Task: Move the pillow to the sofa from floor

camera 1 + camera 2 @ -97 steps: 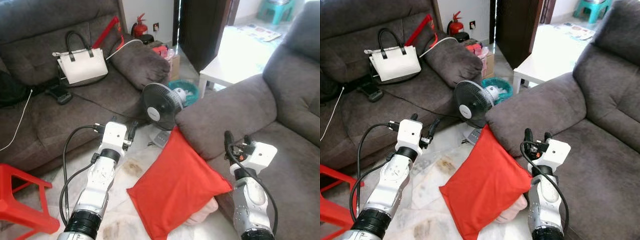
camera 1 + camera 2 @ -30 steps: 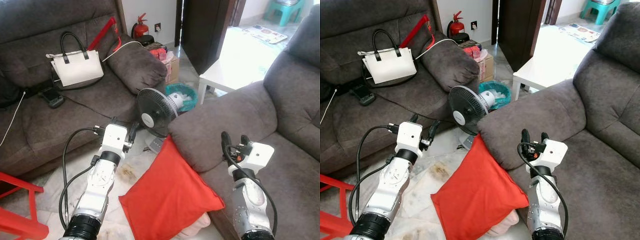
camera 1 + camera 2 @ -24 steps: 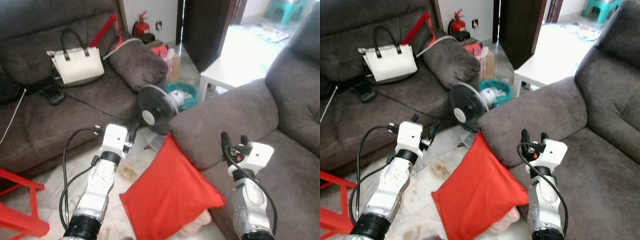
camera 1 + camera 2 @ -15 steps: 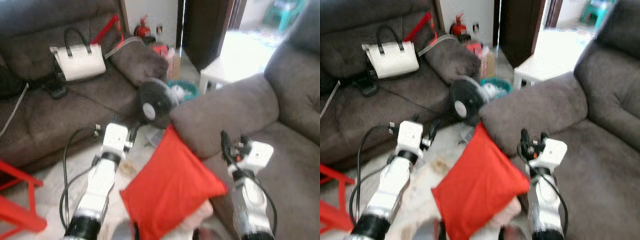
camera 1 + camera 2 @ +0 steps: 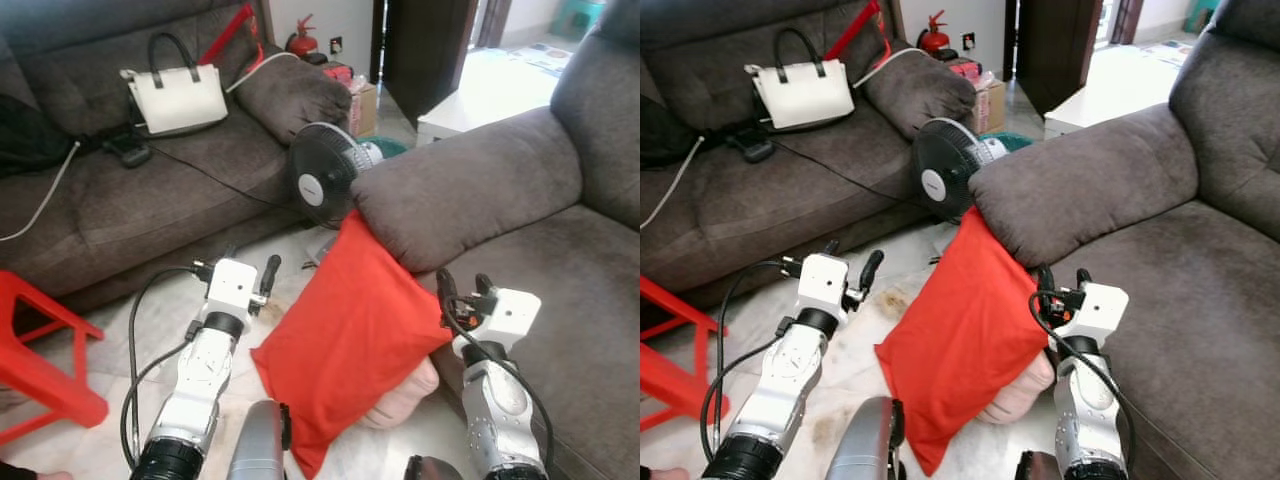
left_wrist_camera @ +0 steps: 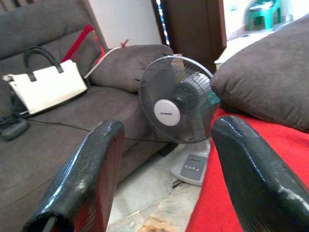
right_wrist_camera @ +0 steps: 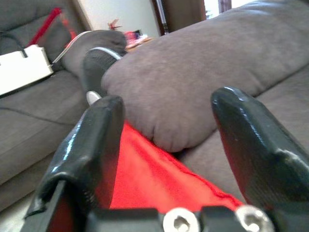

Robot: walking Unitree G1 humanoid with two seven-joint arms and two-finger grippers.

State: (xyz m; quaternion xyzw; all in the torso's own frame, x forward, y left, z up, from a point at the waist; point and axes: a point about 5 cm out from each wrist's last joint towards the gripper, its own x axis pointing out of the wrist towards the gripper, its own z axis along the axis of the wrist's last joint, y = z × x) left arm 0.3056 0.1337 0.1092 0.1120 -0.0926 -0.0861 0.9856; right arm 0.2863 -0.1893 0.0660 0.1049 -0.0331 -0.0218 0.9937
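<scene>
Red pillow (image 5: 345, 345) on the floor (image 5: 130, 330), leaning on the sofa (image 5: 470, 195) armrest, a pink cushion (image 5: 405, 395) under it. Left gripper (image 5: 250, 268) released, beside the pillow's left edge. Right gripper (image 5: 462, 292) released, at its right corner. Fan (image 5: 325, 190) hub label unreadable. White handbag (image 5: 185, 95) closed, contents unseen, on the far couch (image 5: 120, 190).

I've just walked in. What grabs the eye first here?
A bright red pillow propped on the floor against the grey sofa's arm, between two silver robot arms. Behind it stands a black fan, and a white handbag sits on the other sofa.
</scene>
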